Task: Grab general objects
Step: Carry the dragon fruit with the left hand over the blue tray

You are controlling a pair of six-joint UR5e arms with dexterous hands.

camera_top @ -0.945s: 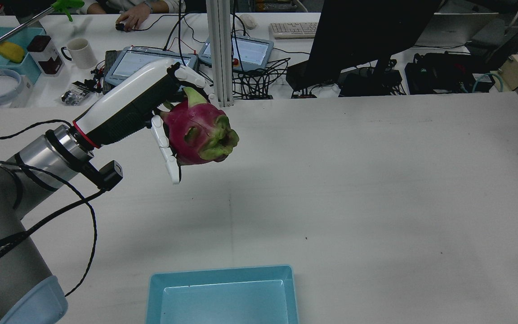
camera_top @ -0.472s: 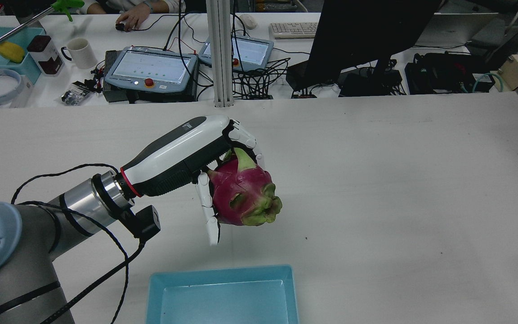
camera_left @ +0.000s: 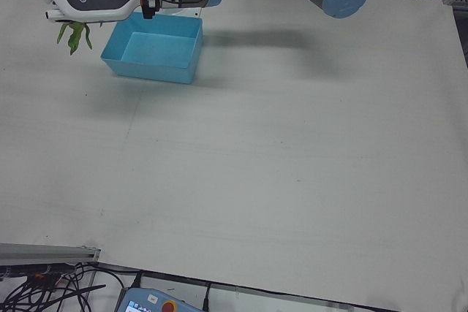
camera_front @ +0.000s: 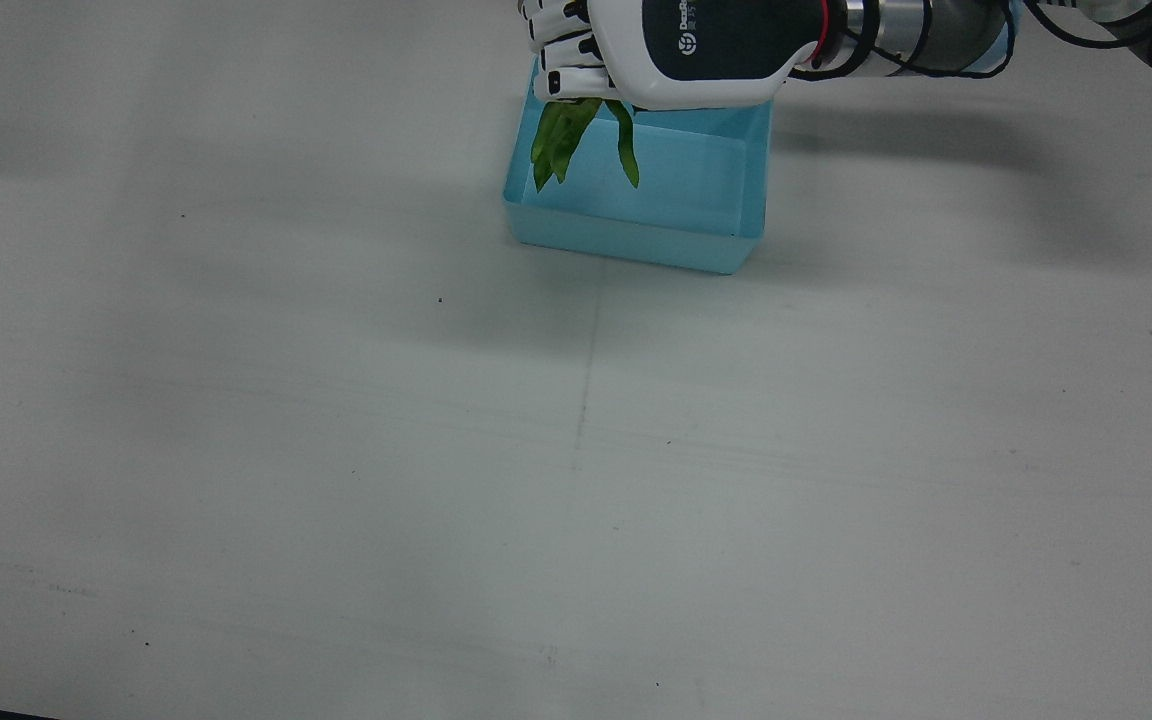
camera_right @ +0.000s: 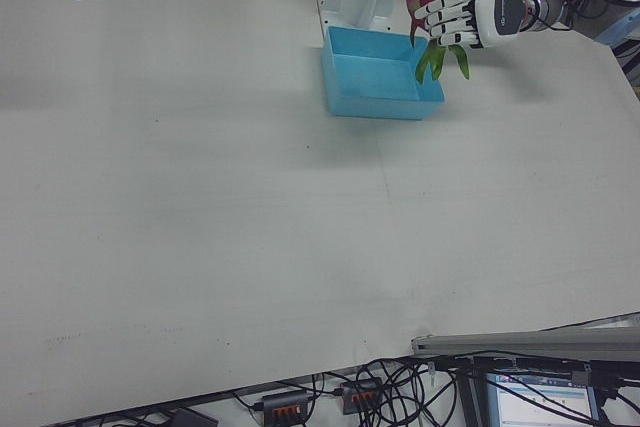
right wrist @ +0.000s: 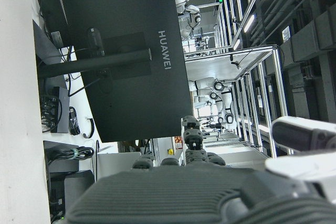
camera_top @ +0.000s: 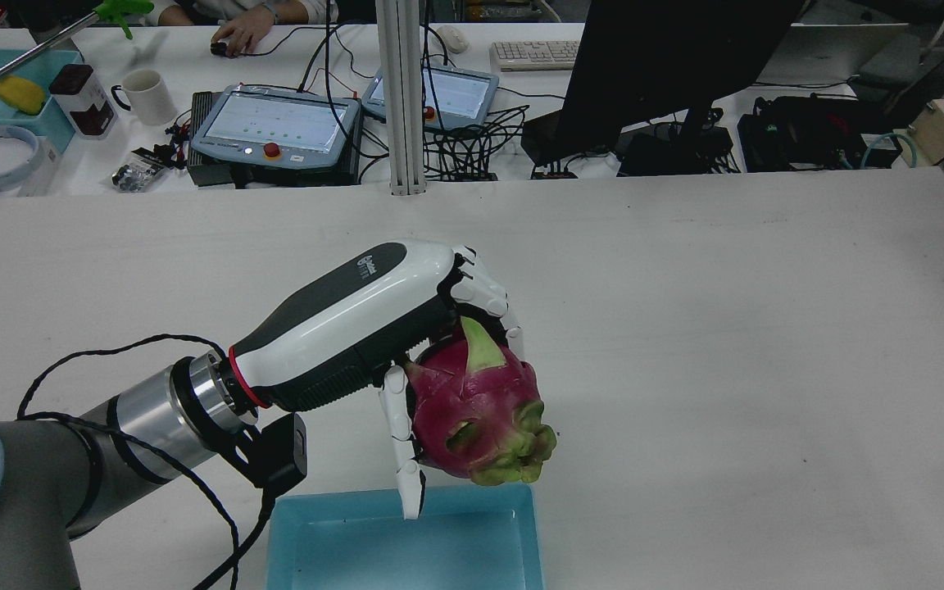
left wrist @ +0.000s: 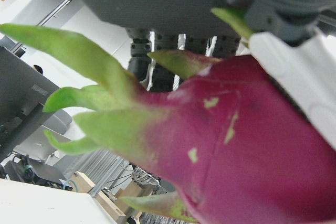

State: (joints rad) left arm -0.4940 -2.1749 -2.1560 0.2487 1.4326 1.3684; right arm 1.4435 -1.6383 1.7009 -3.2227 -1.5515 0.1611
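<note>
Rear view: a dragon fruit (camera_top: 476,418) is gripped in the fingers of the left robot hand (camera_top: 390,324) and is held in the air above the far edge of the blue tray (camera_top: 406,541) on the bench (camera_top: 726,344). The right robot hand (right wrist: 210,192) is glimpsed only in its own view, where its fingers cannot be told open or closed.

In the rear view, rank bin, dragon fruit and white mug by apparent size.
1. Bin, though cut off by the frame's bottom edge.
2. Dragon fruit, lifted nearer the camera, so it looks larger than it is.
3. Mug, farthest away.

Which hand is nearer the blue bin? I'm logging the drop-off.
Left. The left hand holds the dragon fruit right at the blue bin; the right hand isn't seen near it.
</note>
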